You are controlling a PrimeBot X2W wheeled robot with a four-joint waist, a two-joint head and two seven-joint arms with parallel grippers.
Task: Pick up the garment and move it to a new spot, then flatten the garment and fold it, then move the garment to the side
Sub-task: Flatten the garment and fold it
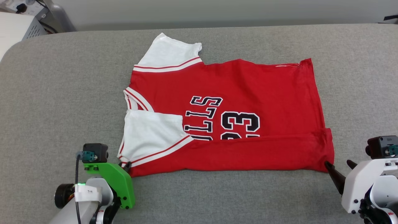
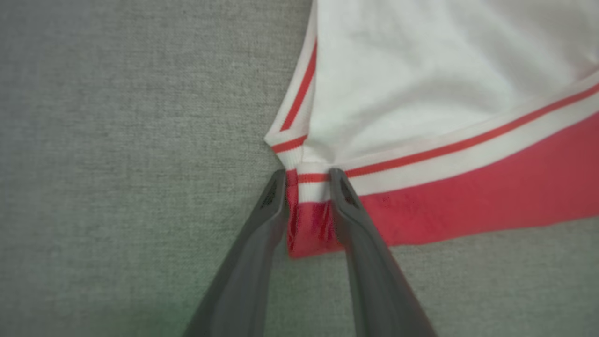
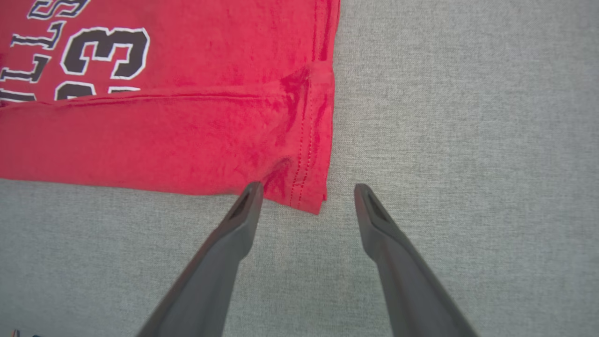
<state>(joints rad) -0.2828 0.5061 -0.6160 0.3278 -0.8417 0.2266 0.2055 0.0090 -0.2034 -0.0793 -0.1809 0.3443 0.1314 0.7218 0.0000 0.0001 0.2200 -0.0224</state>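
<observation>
My left gripper (image 2: pixel 306 180) is pinched onto the garment (image 1: pixel 233 87) at its near left corner. The two long, dark, smooth fingers (image 2: pixel 255 243) press in from either side. Between their tips the cloth is gathered into small upright puckers, where the ribbed white band with its thin red stripe meets the red body. Just beyond those fingertips the white sleeve (image 2: pixel 421 79) lies folded over the front, soft and faintly creased. Its striped cuff runs away to my right as a slanting band. To the left of that hand lies the grey surface (image 1: pixel 62 93), a matte, finely woven cloth.

The garment lies flat between my two hands as a broad red rectangle, collar end toward the left hand and hem end toward the right. Its near long edge is folded up over the front in a straight strip, covering the lower part of the black, white-outlined letters and the 23. The far sleeve (image 1: pixel 169 51) juts out on the side away from me, a blunt white trapezoid.

My right gripper (image 3: pixel 307 188) stands with its fingers spread, holding nothing. The near hem corner, with its double row of stitching and a few darker creases, sits just ahead of the gap. My left fingertip there meets the garment's edge, while the right finger (image 3: pixel 398 267) lies over bare grey weave, apart from the cloth.
</observation>
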